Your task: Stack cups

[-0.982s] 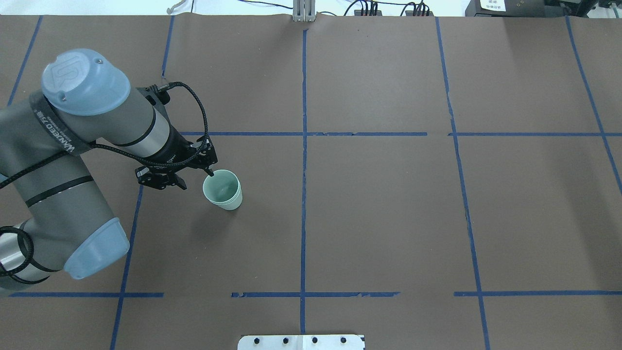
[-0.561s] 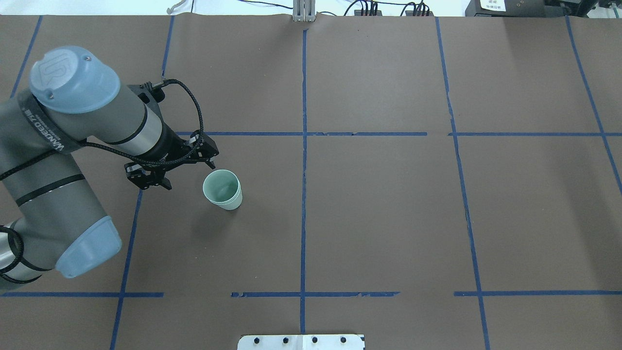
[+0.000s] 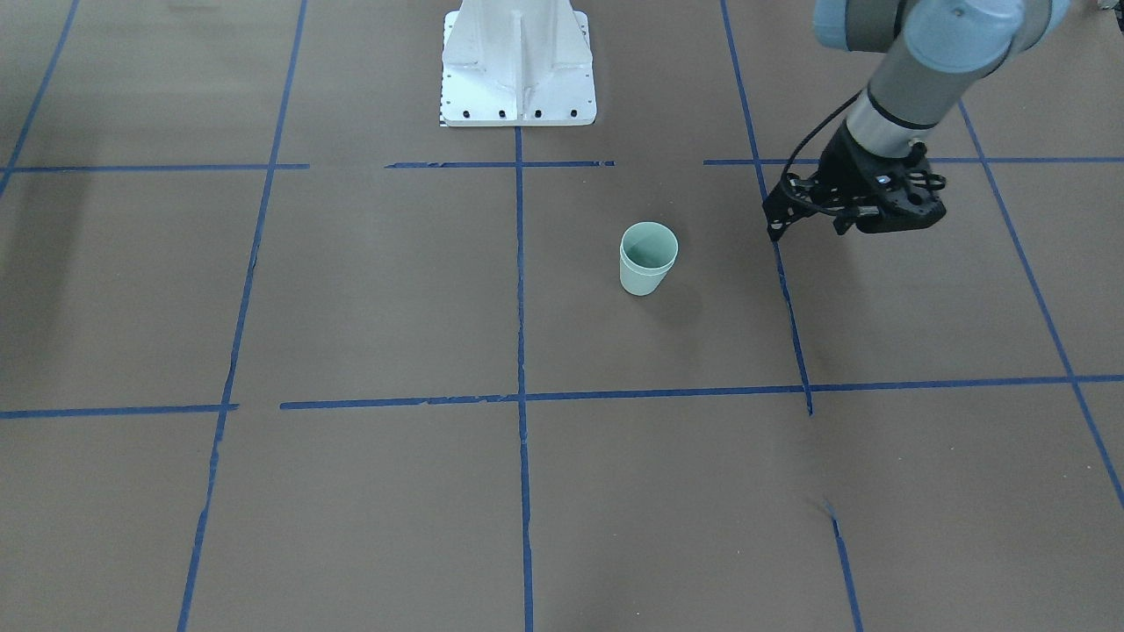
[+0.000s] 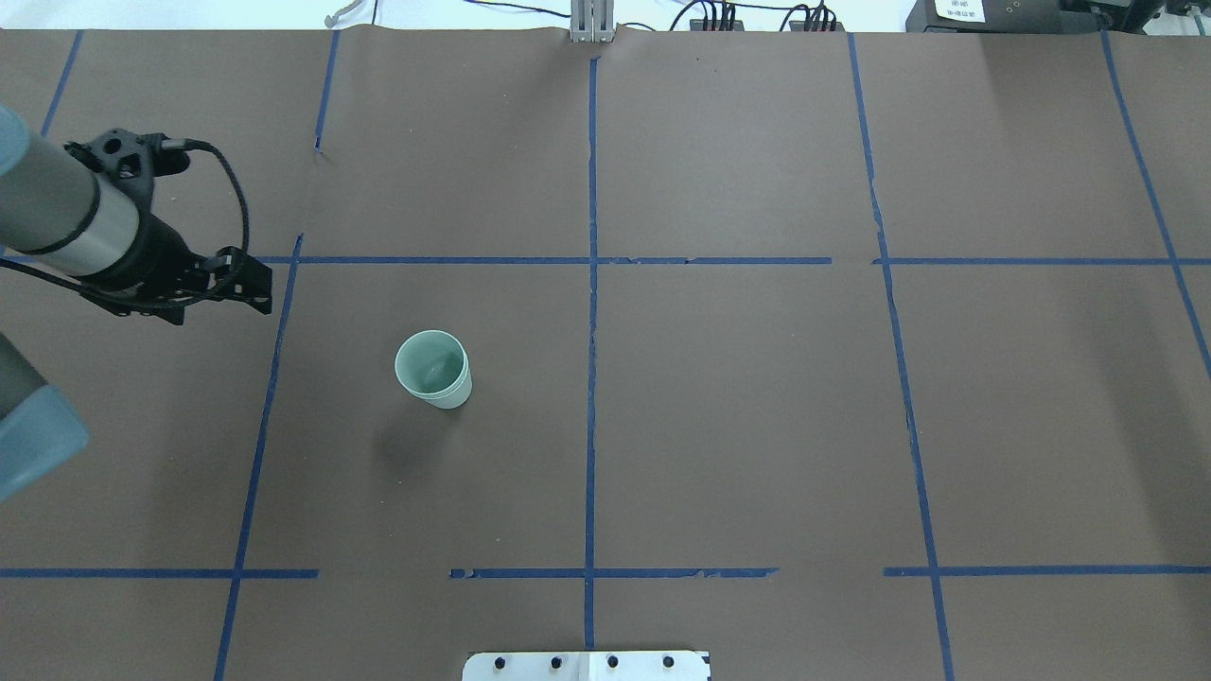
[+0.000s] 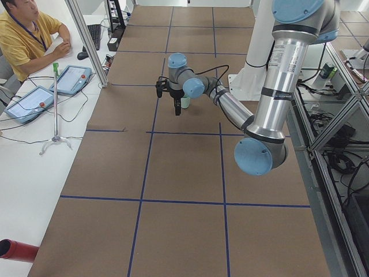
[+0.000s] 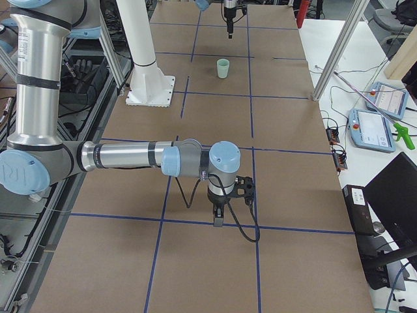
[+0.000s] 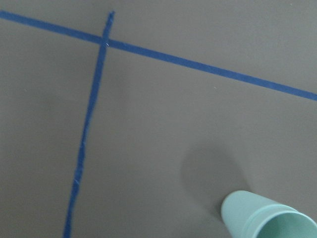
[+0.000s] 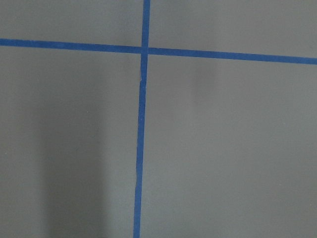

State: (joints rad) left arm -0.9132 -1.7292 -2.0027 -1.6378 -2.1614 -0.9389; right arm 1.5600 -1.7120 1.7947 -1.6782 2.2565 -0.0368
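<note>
Exterior front-facing view: our left gripper (image 3: 808,226) hangs with its fingers spread wide and nothing between them. It is well apart from the small pale mint-green tapered plastic cups (image 3: 649,257), which stand upright on the brown paper-covered table (image 3: 351,290). We judge that a low sweep of the arm past them would topple so light a stack. Overhead, we see a single round mouth, so one cup seems nested inside the other. Exterior right shows our right gripper (image 6: 218,218) high over the table, far from the cups; we cannot tell how its jaws stand. Left wrist view: a stepped band under the rim, plain, no handle.
</note>
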